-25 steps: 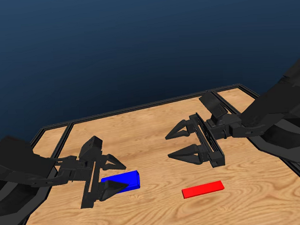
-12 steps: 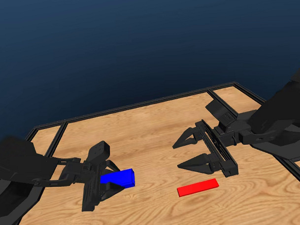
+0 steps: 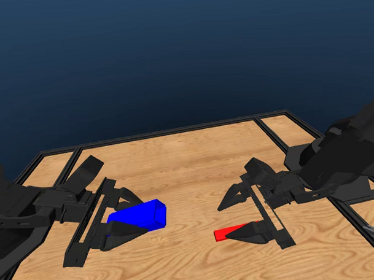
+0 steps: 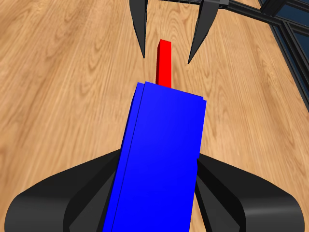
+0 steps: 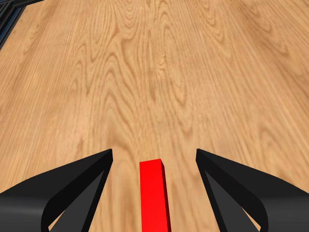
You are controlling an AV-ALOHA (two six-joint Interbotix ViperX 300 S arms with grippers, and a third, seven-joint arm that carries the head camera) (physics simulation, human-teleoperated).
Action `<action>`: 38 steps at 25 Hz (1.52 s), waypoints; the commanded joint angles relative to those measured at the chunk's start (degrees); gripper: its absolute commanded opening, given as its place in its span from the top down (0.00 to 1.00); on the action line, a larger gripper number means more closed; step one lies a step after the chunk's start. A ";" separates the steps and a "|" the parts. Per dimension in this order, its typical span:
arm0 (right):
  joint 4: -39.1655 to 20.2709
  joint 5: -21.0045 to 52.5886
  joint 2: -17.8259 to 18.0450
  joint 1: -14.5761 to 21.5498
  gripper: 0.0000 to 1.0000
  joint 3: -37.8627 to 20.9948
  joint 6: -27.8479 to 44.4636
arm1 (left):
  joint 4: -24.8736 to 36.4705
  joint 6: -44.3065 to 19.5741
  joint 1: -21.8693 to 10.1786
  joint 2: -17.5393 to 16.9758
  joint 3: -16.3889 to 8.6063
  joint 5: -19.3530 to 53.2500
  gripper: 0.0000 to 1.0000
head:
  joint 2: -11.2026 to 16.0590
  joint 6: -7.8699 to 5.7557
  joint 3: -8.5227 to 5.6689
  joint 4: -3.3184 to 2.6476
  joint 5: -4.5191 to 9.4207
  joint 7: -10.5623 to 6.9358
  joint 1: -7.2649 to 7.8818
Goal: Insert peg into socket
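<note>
The blue socket (image 3: 139, 216) sits between the jaws of my left gripper (image 3: 129, 217), which is shut on it and holds it tilted just off the wood. In the left wrist view the socket (image 4: 159, 154) fills the space between both jaws of the left gripper (image 4: 159, 166). The red peg (image 3: 226, 233) lies flat on the table, partly covered by the near jaw of my right gripper (image 3: 231, 218). That gripper is open and straddles the peg (image 5: 154, 198), with a gap on each side. The left wrist view shows the peg (image 4: 164, 63) beyond the socket, between the right gripper's (image 4: 166, 53) jaws.
A black frame (image 3: 174, 131) borders the far edge of the wooden table (image 3: 188, 177) and splits off side panels at both back corners. The bulky right arm (image 3: 341, 165) fills the right side of the head view.
My left gripper has shut on the socket and raised it, tilting it. My right gripper came down and now straddles the peg. The head camera has shifted as well.
</note>
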 commanded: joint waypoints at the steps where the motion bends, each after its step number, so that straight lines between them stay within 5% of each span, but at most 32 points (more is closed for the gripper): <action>1: 0.91 3.12 2.07 1.15 0.00 -0.90 2.23 | -1.24 2.70 -1.76 -2.30 -1.32 -4.07 1.00 | -1.57 -0.77 -0.01 -0.21 -0.27 -0.96 0.06; 9: 2.47 3.36 6.57 4.68 0.00 0.16 7.84 | -2.71 4.49 -1.89 -2.02 -1.61 -4.18 1.00 | -2.26 -1.76 0.37 -0.45 -0.08 -1.60 0.21; 10: 2.27 3.88 5.83 3.09 0.09 0.31 6.60 | -3.13 4.71 -1.97 -1.80 -1.59 -4.85 1.00 | -2.32 -1.90 0.37 -0.48 -0.02 -1.71 0.22; 11: 3.81 1.30 5.89 5.35 1.00 -0.60 7.27 | -2.71 4.24 -1.73 -2.09 -1.61 -4.13 1.00 | -2.40 -2.12 0.38 -0.53 0.02 -1.75 0.26; 16: 8.48 -0.67 7.00 5.46 1.00 1.19 -0.02 | -3.40 3.73 -1.94 -1.55 -0.67 -5.06 1.00 | -2.90 -2.81 0.35 -0.55 0.14 -1.81 0.82; 22: 11.82 -2.16 0.80 3.72 1.00 -0.40 -6.44 | -4.09 3.75 -2.50 -1.28 -0.59 -4.68 1.00 | -4.08 -3.18 0.54 -0.38 -0.04 -2.43 1.98; 28: 10.33 0.11 -3.96 0.25 1.00 -3.07 -10.19 | -5.45 4.45 -3.30 -0.47 -0.93 -5.08 1.00 | -5.28 -3.31 1.09 0.00 -0.54 -3.24 3.73; 38: 6.38 3.53 -6.39 -4.05 1.00 -10.82 -17.56 | -5.75 5.27 -4.59 0.58 -1.56 -5.48 1.00 | -5.11 -3.41 1.40 0.64 -0.23 -3.65 6.30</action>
